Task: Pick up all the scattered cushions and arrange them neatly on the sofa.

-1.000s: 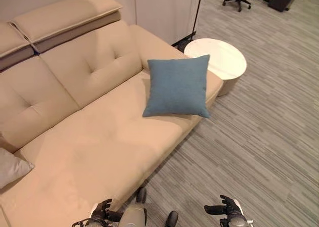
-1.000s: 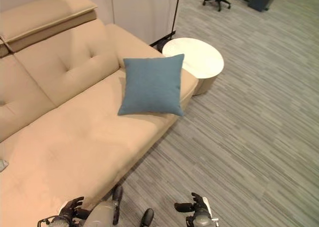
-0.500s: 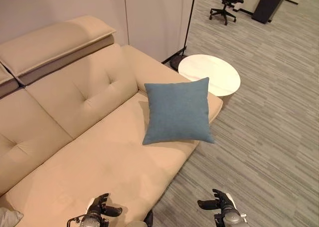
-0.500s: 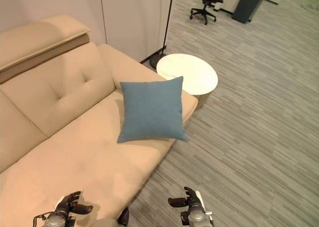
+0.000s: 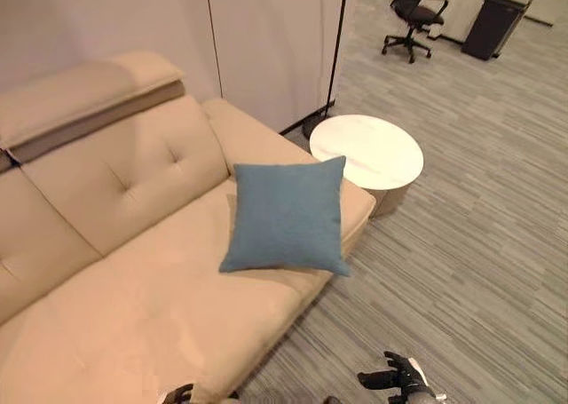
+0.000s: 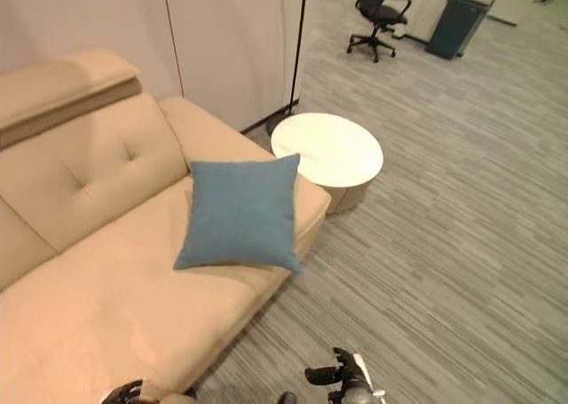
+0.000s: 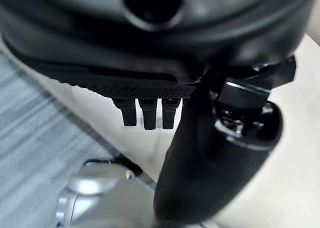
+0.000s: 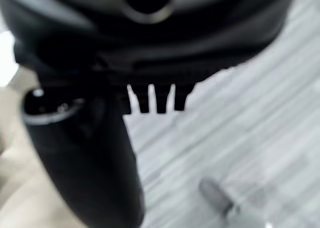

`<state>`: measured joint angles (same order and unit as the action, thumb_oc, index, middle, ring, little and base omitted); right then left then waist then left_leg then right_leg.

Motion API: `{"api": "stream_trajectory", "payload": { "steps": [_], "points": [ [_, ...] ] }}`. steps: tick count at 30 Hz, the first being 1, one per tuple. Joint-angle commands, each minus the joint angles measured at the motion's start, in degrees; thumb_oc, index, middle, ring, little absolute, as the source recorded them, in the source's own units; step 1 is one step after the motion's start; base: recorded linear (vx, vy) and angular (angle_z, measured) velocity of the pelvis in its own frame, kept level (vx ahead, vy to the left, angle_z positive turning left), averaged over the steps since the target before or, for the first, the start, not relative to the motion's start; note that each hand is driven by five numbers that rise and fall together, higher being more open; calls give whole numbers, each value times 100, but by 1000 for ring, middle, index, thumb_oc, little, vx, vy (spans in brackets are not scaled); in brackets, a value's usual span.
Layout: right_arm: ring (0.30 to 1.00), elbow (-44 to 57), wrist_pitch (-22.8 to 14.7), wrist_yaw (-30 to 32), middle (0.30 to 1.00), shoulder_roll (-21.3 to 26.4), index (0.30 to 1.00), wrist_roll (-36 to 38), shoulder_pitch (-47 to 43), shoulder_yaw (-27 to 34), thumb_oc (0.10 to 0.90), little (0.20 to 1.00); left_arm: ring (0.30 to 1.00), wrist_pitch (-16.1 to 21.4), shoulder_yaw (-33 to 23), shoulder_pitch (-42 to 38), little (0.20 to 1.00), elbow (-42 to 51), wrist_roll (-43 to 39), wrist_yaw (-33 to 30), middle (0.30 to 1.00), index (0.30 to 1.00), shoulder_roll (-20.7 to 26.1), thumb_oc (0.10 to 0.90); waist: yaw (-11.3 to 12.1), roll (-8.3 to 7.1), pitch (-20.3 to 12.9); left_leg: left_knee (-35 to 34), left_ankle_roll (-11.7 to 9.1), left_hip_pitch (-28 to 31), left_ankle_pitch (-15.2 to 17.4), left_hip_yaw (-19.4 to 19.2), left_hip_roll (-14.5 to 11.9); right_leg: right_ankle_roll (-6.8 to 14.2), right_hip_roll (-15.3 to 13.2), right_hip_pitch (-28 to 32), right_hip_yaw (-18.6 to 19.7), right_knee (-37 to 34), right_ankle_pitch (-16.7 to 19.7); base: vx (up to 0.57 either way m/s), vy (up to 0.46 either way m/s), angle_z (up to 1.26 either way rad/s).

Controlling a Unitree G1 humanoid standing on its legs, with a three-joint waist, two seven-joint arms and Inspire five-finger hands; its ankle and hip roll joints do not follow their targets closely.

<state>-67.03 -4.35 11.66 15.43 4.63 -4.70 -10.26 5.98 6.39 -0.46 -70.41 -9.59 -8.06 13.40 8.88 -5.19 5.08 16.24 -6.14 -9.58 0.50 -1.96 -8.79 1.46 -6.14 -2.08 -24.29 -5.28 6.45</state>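
Observation:
A blue square cushion (image 5: 288,214) lies on the right end of the beige sofa (image 5: 133,297), its top edge propped against the low armrest. Both hands hang low and far in front of it, touching nothing. My right hand (image 5: 396,380) hovers over the carpet with relaxed, spread fingers and holds nothing. The left hand (image 5: 180,393) just peeks in at the sofa's front edge. In the left wrist view the left hand (image 7: 215,158) is empty above the seat cushion, its fingers (image 7: 145,112) straight. My right hand (image 8: 85,158) is likewise empty above the carpet.
A round white side table (image 5: 366,151) stands against the sofa's right end. Behind it a thin black lamp pole (image 5: 337,49) rises by the wall panels. An office chair (image 5: 414,13) and a dark bin (image 5: 493,27) stand far back. Grey striped carpet (image 5: 461,271) spreads to the right.
The camera has swung, so the whole scene shifted; the grey cushion at the left edge has left the picture. Both hands sit lower in the view. The blue cushion has not moved on the sofa.

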Motion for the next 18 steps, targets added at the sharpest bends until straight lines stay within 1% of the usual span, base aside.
{"api": "stream_trajectory", "payload": {
  "steps": [1,2,3,4,5,6,7,9,10,11,12,14,15,16,17,18],
  "points": [
    [900,182,-263,184,900,307,900,191,-343,79,800,900,900,196,212,-392,900,255,54,38,900,900,73,800,95,-11,349,-148,255,11,295,106,379,457,-267,328,150,152,-480,154,-164,23],
    [900,143,-258,178,900,297,900,192,-302,90,800,900,900,191,222,-402,900,247,72,54,900,900,65,800,86,-32,337,-217,298,-42,369,60,501,467,-250,361,106,102,-492,120,-89,23],
    [900,123,-246,192,900,291,900,203,-269,103,800,900,900,180,243,-414,900,240,103,60,900,900,65,800,63,-55,322,-273,343,-166,362,-98,590,481,-234,364,45,71,-509,98,-57,42],
    [900,98,-219,203,900,287,900,225,-257,129,800,900,900,166,255,-433,900,256,127,70,900,900,66,800,64,-62,308,-329,379,-313,312,-305,636,493,-216,365,-12,46,-528,159,-32,58],
    [900,77,-205,204,900,275,900,242,-243,132,800,900,900,152,249,-426,900,253,135,84,900,900,61,800,92,-35,277,-379,343,-326,420,-378,626,528,-143,425,54,34,-638,173,2,34],
    [900,58,-198,215,900,260,900,243,-225,131,800,900,900,141,235,-416,900,254,141,89,900,900,69,800,140,-34,273,-471,351,-402,341,-410,683,529,-101,451,54,28,-675,136,46,24],
    [900,24,-185,216,900,235,900,221,-218,109,800,900,900,133,227,-404,900,237,154,97,900,900,86,800,191,-47,285,-511,397,-509,151,-357,785,492,-100,401,10,57,-618,102,79,13],
    [900,13,-188,184,900,153,900,201,-215,60,800,900,900,127,168,-340,900,156,109,96,900,900,112,800,277,-67,265,-528,396,-442,154,-50,923,477,-54,453,62,165,-714,136,73,0],
    [900,13,-188,185,900,152,900,201,-215,60,800,900,900,127,167,-339,900,156,109,96,900,900,113,800,275,-67,266,-527,396,-441,155,-49,924,477,-55,455,60,166,-716,193,114,-25],
    [900,9,-167,161,900,95,900,141,-214,49,800,900,900,99,81,-271,900,84,88,99,900,900,153,800,321,-65,213,-734,465,-202,184,14,929,480,-89,490,74,459,-828,122,88,-34],
    [900,9,-167,162,900,95,900,141,-214,49,800,900,900,99,81,-271,900,84,88,99,900,900,153,800,323,-66,217,-740,466,-194,182,12,930,480,-91,493,77,462,-830,180,150,-22],
    [900,31,-171,118,900,48,900,101,-197,51,800,900,900,100,-3,-192,900,61,80,105,900,900,227,800,433,-74,192,-877,606,34,245,32,975,580,-242,436,61,1012,-895,154,178,-11],
    [900,43,-160,62,900,12,900,73,-247,33,800,900,900,92,-64,-149,900,83,59,113,900,900,280,800,461,-18,245,-924,763,237,309,49,989,747,-491,183,161,1855,-661,167,240,-41],
    [900,69,-157,49,900,7,900,81,-295,22,800,900,900,86,-74,-169,900,136,27,101,900,900,327,800,406,54,304,-931,841,307,300,116,987,813,-546,-39,309,2374,-488,156,242,-43],
    [900,99,-170,41,900,0,900,93,-316,27,800,900,900,99,-76,-169,900,178,2,77,900,900,354,800,369,129,315,-984,892,389,306,187,978,828,-546,-246,461,2728,-448,113,146,-9],
    [900,109,-170,45,900,-1,900,108,-344,40,800,900,900,110,-67,-181,900,198,-3,68,900,900,370,800,338,176,294,-1052,914,471,313,253,975,816,-549,-385,563,2811,-446,223,81,19]
  ]
}}
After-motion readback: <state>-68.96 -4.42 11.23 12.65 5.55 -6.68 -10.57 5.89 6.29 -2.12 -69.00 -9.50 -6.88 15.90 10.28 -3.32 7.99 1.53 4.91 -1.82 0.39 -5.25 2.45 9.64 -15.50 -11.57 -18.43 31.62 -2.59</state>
